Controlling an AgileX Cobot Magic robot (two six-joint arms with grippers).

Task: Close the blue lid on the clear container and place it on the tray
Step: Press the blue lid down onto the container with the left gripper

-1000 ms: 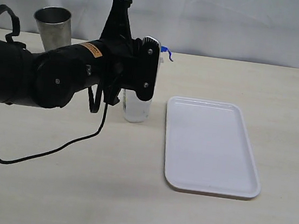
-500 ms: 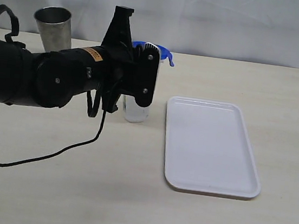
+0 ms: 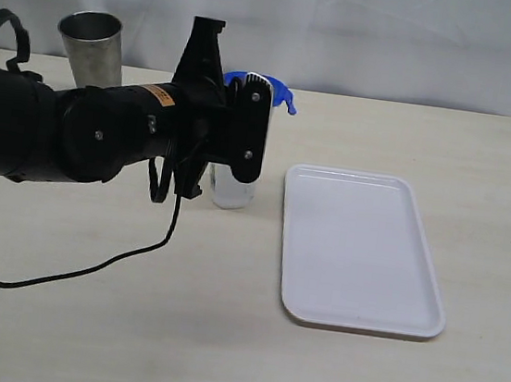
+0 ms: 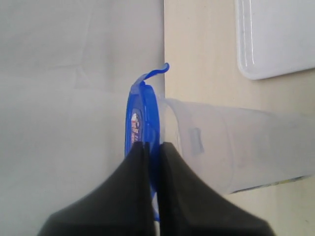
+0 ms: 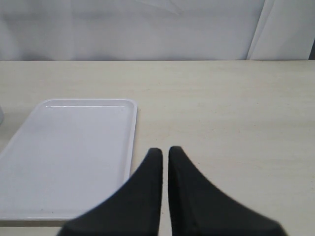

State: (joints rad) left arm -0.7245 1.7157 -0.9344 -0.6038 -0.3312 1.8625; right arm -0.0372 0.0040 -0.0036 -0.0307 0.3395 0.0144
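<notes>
Left gripper (image 4: pixel 153 145): jaws clamped on the edge of the blue lid (image 3: pixel 287 95), one finger on each face. The lid lies across the mouth of the clear container (image 3: pixel 232 189). One snap tab on the right side flares outward, not folded down. Whether the lid is fully seated on the rim cannot be told.

Change noted: one second ago only a single blue tab showed to the right of the gripper. Half a second ago the lid's rim had come into view over the container top. It now shows on both sides of the gripper, which sits slightly lower than at the start.

The container stands upright on the bench (image 3: pixel 218 345), unmoved, just left of the tray (image 3: pixel 360 250) and apart from it. The tray carries nothing and has not shifted. A steel cup (image 3: pixel 93 44) stands at the far left, well apart from the container.

Right gripper (image 5: pixel 165 153): jaws drawn nearly together with only a thin slit, gripping nothing, above the bench near the tray's right edge.
</notes>
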